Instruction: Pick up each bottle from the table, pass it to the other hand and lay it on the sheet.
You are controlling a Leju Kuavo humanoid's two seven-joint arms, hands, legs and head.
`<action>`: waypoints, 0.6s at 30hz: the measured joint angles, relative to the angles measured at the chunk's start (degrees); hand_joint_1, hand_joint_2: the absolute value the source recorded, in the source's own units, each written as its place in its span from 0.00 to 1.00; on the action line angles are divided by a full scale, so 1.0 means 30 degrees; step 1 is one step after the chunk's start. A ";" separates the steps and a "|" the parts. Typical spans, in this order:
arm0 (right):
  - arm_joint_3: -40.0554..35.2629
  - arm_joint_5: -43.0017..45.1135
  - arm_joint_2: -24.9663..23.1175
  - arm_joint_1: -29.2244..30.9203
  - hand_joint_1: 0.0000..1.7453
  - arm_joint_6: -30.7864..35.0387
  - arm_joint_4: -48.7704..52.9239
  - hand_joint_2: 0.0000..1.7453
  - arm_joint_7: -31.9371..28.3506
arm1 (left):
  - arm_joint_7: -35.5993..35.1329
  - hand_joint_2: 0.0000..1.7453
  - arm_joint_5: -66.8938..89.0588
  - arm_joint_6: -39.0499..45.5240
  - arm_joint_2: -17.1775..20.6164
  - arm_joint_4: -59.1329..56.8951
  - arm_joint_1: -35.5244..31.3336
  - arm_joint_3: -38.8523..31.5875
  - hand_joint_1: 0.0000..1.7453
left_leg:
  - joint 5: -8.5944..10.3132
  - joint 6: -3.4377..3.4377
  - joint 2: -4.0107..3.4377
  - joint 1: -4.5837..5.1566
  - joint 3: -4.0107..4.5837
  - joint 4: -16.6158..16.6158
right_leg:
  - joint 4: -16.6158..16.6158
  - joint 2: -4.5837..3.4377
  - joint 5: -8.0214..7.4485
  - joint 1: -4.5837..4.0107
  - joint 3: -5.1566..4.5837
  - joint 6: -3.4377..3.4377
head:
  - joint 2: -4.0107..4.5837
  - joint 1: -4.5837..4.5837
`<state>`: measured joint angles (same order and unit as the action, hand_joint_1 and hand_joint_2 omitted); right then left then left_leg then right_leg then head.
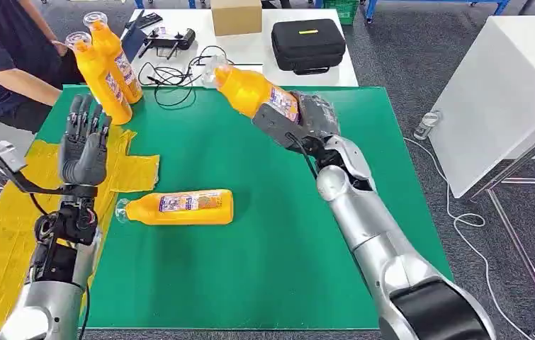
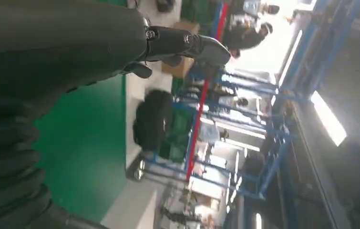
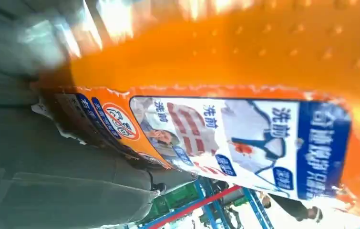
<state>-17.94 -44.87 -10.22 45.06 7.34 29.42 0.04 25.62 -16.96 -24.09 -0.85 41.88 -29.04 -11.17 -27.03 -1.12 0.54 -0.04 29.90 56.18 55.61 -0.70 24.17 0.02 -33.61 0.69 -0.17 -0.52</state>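
Orange bottle (image 1: 254, 91) grasped in right hand (image 1: 300, 120), upper centre; left hand (image 1: 83, 142) fingers spread, empty

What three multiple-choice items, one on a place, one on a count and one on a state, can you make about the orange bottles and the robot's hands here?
1. Where does the lying bottle rest?
A. on the green mat
B. on the white table
C. on the black case

2. How many orange bottles are in the head view?
A. two
B. three
C. four

3. What is the left hand doing?
A. holding a bottle
B. raised, holding nothing
C. pressing the sheet

Key: 1 A, the lying bottle is on the green mat. 2 C, two upright bottles, the lying one, the held bottle in the right hand. 3 B, the left hand has its fingers spread.
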 measured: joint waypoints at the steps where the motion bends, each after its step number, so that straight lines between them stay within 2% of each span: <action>1: -0.0022 -0.0015 -0.0221 0.0002 1.00 0.0073 0.0030 1.00 0.0059 | -0.0052 1.00 -0.0051 0.0059 -0.0145 0.0140 -0.0056 0.0199 0.00 | 0.0000 0.0000 -0.0004 0.0000 -0.0002 0.0000 | -0.0001 0.0000 0.0000 0.0000 0.0001 0.0000 | 0.0001 0.0000; 11: -0.0146 0.0022 -0.2385 0.0807 1.00 0.0525 -0.0838 1.00 0.1145 | -0.0029 1.00 -0.0998 0.0686 -0.1223 0.0154 -0.1458 0.1707 0.00 | 0.0003 0.0003 0.0000 -0.0009 0.0003 0.0000 | 0.0007 0.0002 0.0000 -0.0008 -0.0010 0.0000 | 0.0000 0.0007; 18: -0.1477 0.2075 -0.3208 0.1310 1.00 0.0292 -0.1289 1.00 0.2106 | 0.0568 1.00 -0.1086 0.1232 -0.1631 -0.0050 -0.1938 0.2478 0.00 | 0.0002 0.0003 -0.0010 -0.0006 0.0008 0.0000 | 0.0006 -0.0003 0.0000 -0.0005 -0.0017 0.0000 | 0.0007 0.0007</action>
<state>-22.38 -38.65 -19.85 48.99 8.22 25.55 6.36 27.32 -20.22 -20.39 -5.75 41.73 -34.86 -3.74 -27.02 -1.11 0.51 -0.06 29.92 56.18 55.63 -0.71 24.18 0.01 -33.66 0.69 -0.15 -0.50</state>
